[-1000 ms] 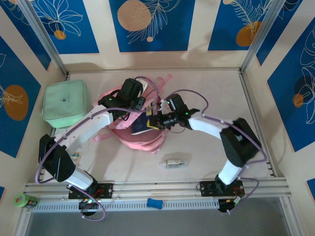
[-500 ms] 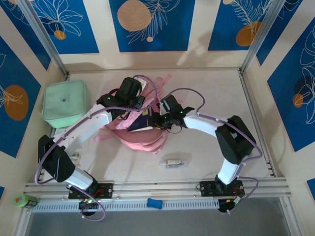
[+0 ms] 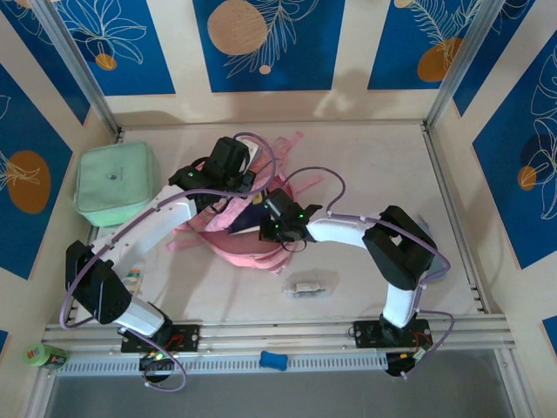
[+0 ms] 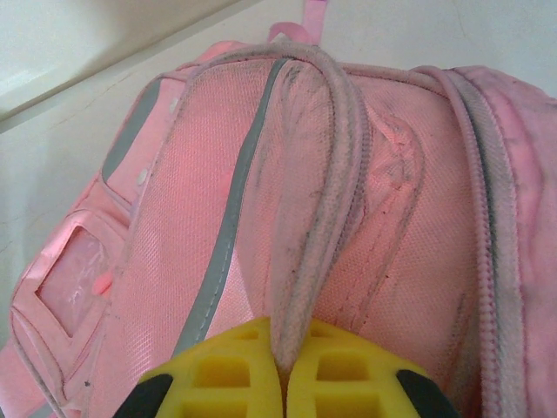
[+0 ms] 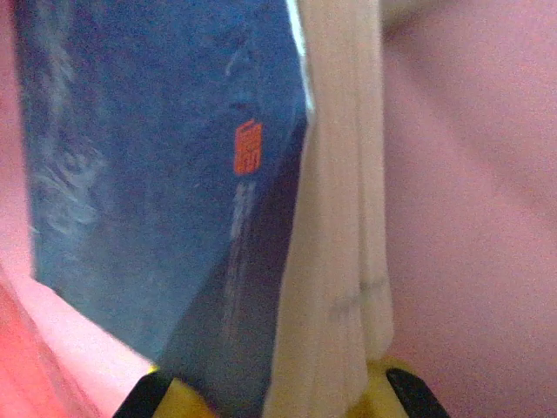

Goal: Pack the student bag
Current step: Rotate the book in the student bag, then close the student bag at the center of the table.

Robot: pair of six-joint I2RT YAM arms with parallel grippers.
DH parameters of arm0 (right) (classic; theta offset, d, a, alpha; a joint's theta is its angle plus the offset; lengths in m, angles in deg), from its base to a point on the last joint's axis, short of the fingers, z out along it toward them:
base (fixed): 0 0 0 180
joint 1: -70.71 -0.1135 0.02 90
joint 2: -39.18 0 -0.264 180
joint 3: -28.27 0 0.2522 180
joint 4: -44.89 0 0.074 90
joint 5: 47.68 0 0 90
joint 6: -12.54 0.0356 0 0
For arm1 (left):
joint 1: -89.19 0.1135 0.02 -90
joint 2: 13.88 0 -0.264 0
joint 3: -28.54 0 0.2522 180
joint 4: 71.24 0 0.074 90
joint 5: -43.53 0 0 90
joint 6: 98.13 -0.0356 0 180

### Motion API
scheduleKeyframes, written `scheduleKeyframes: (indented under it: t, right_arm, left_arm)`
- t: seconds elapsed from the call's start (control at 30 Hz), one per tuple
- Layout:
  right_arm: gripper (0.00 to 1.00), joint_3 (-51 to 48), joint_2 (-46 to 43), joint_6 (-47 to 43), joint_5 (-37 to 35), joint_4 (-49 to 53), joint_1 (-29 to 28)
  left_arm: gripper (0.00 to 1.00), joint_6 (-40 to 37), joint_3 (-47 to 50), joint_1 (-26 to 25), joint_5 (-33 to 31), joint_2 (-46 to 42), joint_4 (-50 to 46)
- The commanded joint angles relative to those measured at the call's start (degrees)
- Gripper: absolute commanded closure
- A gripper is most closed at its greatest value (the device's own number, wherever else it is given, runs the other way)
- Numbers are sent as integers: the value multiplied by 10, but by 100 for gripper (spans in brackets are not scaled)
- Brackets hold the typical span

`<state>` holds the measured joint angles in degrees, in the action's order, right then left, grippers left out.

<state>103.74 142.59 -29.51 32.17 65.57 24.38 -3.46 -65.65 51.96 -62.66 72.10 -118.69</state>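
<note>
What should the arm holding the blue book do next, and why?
Probably push it a little deeper: the right gripper clamps the blue book, pink fabric of the student bag lies on both sides of it, and the left gripper pinches a pink strap.

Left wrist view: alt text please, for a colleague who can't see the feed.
The left gripper has its yellow jaws shut on a padded pink band of the student bag, which runs up the frame from them. Pink mesh with a grey trim stripe spreads behind, pale table at the top.
</note>
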Motion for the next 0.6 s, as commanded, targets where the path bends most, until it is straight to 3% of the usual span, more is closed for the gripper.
scheduleKeyframes:
  t: [0.0, 0.17, 0.33, 0.43, 0.5, 0.57]
  right_arm:
    - [100, 10, -6, -22, -4, -72, 31]
    - [100, -9, -34, -52, 13, -56, 33]
    - [94, -95, -136, -66, 17, -40, 17]
    - [88, -148, -221, -59, -6, 2, 19]
    - [85, -177, -275, -56, -24, 37, 22]
    - [77, -207, -322, -76, 6, 47, 32]
  left_arm:
    - [100, 22, -17, 2, 11, -34, 40]
    - [100, 42, -2, 3, 27, -34, 48]
    - [100, 81, 29, 4, 66, -46, 60]
    - [72, 109, 59, 4, 125, -73, 80]
    - [66, 131, 88, 6, 162, -102, 95]
    - [58, 165, 145, 9, 184, -149, 138]
